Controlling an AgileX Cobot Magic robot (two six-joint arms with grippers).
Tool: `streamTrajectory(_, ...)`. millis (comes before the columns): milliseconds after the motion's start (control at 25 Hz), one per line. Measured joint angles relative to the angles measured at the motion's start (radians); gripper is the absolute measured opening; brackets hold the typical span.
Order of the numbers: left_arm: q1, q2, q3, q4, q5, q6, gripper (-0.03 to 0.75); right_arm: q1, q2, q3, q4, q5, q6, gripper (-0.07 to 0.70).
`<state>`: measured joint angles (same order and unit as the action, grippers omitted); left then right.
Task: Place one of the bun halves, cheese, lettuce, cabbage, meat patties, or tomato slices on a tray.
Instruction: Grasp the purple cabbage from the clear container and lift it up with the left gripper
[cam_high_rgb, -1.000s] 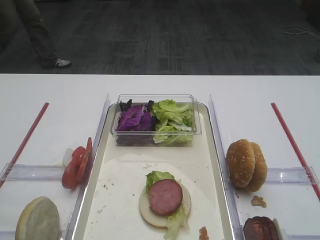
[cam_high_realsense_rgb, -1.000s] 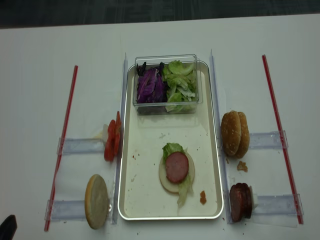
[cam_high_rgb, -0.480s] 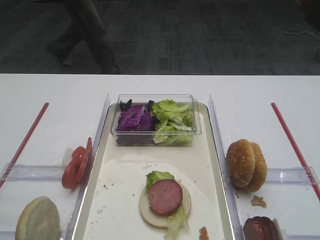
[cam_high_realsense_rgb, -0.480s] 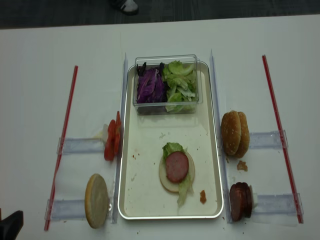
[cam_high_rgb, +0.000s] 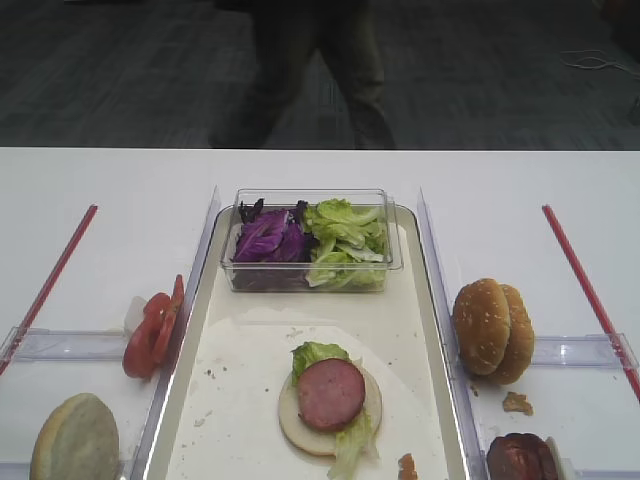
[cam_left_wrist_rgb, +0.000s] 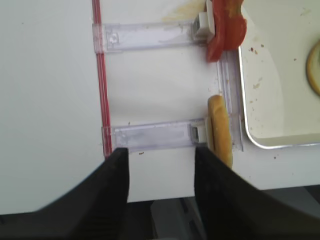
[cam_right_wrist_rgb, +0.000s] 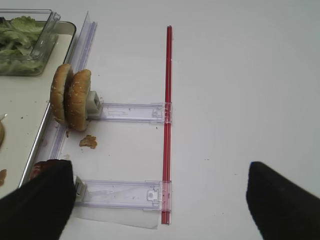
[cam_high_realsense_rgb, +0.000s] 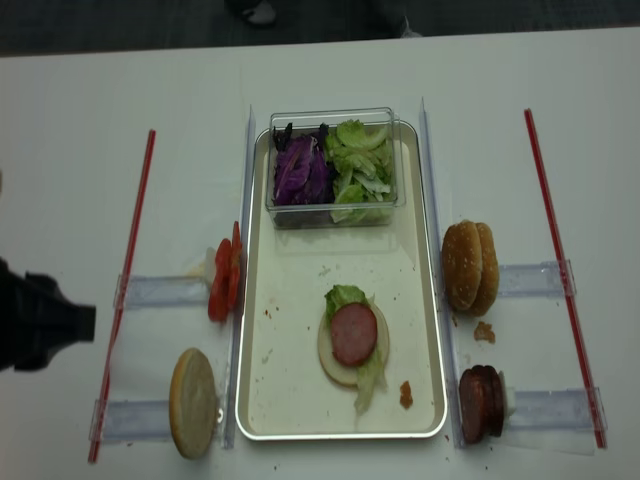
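White table bears cream, silver-rimmed tray (cam_high_realsense_rgb: 300, 395).

Counts: bun halves (cam_high_realsense_rgb: 470, 267) four; meat patties (cam_high_realsense_rgb: 354, 334) at least three visible; tray (cam_high_realsense_rgb: 300, 400) one; clear box (cam_high_realsense_rgb: 333, 120) one.

Bright, even overhead light leaves only faint shadows on the white table (cam_high_rgb: 520, 180). The floor behind is dim, and the passing person (cam_high_rgb: 310, 70) is motion-blurred. Both wrist views show their near fingers (cam_left_wrist_rgb: 115, 185) dark and out of focus.
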<state>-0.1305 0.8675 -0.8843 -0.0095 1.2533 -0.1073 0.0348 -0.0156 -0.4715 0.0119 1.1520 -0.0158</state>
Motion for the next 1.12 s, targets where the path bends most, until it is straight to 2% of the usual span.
streamTrajectory(320,0.000,0.342,-0.289,-0.006,-0.002,0.000,0.296,0.000,0.000,0.000,0.000,0.000,0.004,0.693)
streamTrajectory(800,0.000,0.721,-0.713,-0.006,-0.002,0.004,0.296,0.000,0.000,0.000,0.000,0.000,0.004,0.686)
streamTrajectory(960,0.000,0.818,-0.806,-0.006,-0.004,0.004,0.296,0.000,0.000,0.000,0.000,0.000,0.004,0.686)
streamTrajectory(1120,0.000,0.898,-0.842,-0.006,-0.004,0.004,0.296,0.000,0.000,0.000,0.000,0.000,0.006,0.686)
